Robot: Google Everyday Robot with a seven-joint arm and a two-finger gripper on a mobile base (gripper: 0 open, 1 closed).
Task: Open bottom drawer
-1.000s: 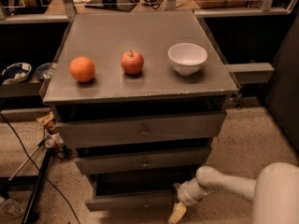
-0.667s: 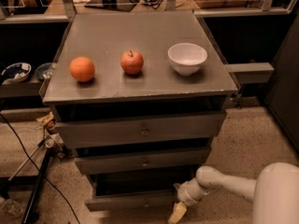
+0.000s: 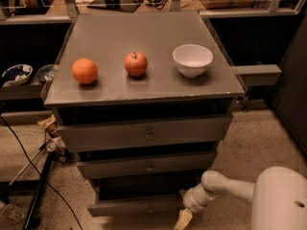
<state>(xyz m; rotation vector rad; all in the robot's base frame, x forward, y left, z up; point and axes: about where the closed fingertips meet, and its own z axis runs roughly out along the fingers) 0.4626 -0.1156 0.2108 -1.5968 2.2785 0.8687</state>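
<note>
The grey cabinet has three drawers; the bottom drawer [image 3: 139, 206] is the lowest and slimmest front, with a small metal knob [image 3: 151, 209] at its centre. Its front stands out a little from the cabinet, with a dark gap above it. My gripper [image 3: 183, 218] hangs at the drawer's right end, low in the camera view, on the end of the white arm [image 3: 225, 186] that comes in from the lower right. A yellowish fingertip points down toward the floor, right of the knob.
On the cabinet top [image 3: 144, 87] sit an orange [image 3: 85, 71], a red apple [image 3: 135, 63] and a white bowl [image 3: 192, 60]. Cables and a stand leg [image 3: 38, 195] lie on the floor at left. A shelf with bowls [image 3: 17, 74] is at far left.
</note>
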